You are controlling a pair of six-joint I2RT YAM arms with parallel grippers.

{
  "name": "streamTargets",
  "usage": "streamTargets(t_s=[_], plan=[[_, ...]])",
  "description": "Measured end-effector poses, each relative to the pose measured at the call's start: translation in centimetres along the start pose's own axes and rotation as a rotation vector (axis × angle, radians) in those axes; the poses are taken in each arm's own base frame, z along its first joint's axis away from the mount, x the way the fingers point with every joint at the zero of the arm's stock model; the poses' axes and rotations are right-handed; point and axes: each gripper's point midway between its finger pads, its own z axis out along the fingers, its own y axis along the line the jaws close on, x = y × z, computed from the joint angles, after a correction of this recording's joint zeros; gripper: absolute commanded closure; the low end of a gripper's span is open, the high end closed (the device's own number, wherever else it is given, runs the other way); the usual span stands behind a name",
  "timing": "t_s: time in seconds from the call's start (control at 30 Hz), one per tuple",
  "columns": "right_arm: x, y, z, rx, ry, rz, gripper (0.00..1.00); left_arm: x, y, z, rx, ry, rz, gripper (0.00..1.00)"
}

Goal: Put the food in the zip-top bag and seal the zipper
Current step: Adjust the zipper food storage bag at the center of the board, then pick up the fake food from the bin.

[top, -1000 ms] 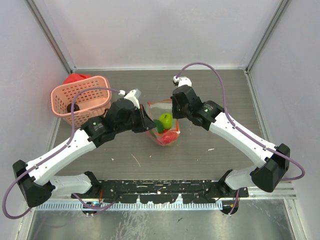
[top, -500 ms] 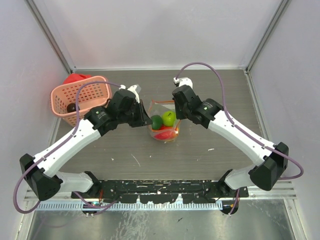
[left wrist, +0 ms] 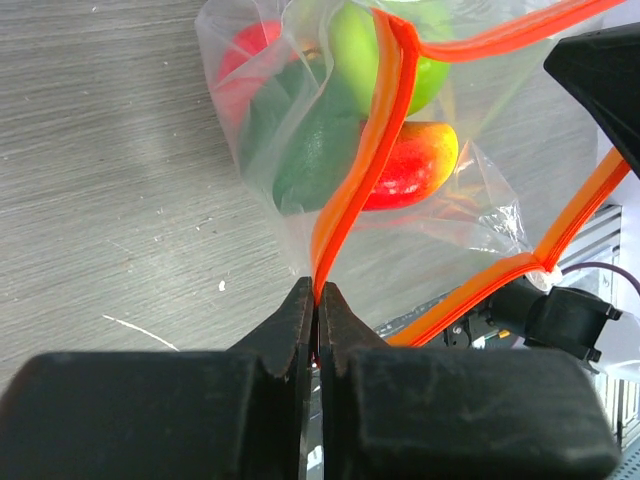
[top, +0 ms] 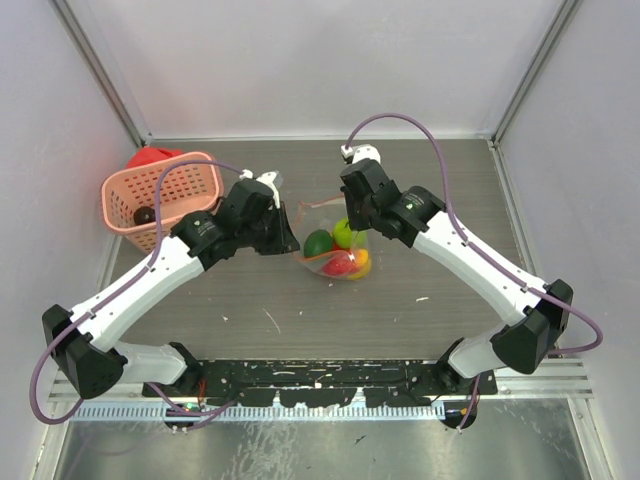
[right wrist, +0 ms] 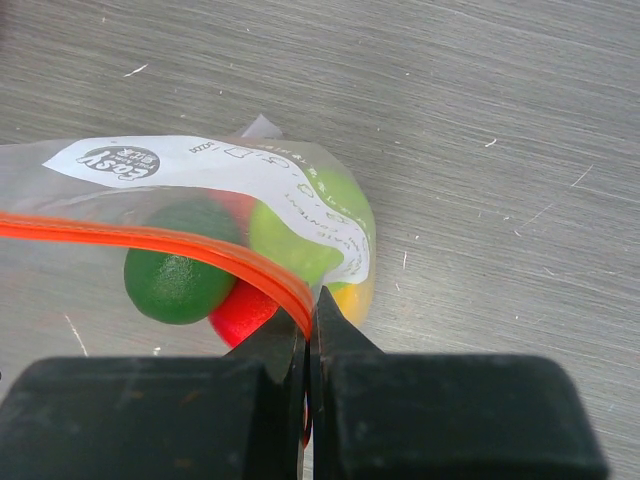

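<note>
The clear zip-top bag [top: 336, 252] hangs between my two grippers over the middle of the table. It holds the food: a dark green piece [top: 318, 243], a light green one [top: 347, 234], a red one [top: 338, 263] and a yellow one [top: 361, 262]. My left gripper [left wrist: 318, 298] is shut on the left end of the orange zipper [left wrist: 365, 170]. At the strip's other end [right wrist: 150, 237], my right gripper [right wrist: 309, 302] is also shut. Between them the mouth gapes, its two orange strips apart. Green fruit [right wrist: 175, 280] shows through the plastic.
A pink lattice basket [top: 160, 190] stands at the back left with a dark item [top: 146, 214] inside. Behind it lies something red [top: 150, 155]. White walls close the table on three sides.
Both grippers have drawn slightly apart with the bag's edge. The bag has stretched wider, and the food inside has rolled to the right.
</note>
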Motion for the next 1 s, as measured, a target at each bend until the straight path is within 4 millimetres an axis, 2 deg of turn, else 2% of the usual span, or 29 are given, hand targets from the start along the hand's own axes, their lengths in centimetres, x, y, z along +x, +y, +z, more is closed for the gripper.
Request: streamTargets(t_s=[0.1,0.37,0.53,0.7,0.87,1.0], plan=[[0.1,-0.1,-0.1,0.002,0.004,-0.003,0.99,-0.1,0.1,0.0,-0.003,-0.003,0.006,0.87],[0.4,-0.1,0.1,0.008,0.020,-0.010,0.99,-0.4,0.5,-0.1,-0.012,-0.015,0.019,0.53],[0.4,-0.2,0.1,0.009,0.018,-0.009,0.99,-1.7,1.6,-1.0,-0.039,-0.057,0.022,0.32],[0.3,-0.2,0.2,0.011,0.016,-0.009,0.99,-5.1,4.0,-3.3,-0.113,-0.139,0.015,0.19],[0.0,0.0,0.2,0.005,0.002,-0.006,0.99,-8.5,7.9,-6.4,-0.246,-0.214,-0.001,0.08],[-0.2,0.2,0.4,-0.004,-0.011,-0.010,0.99,-10.4,10.9,-8.4,-0.357,-0.251,-0.011,0.05]])
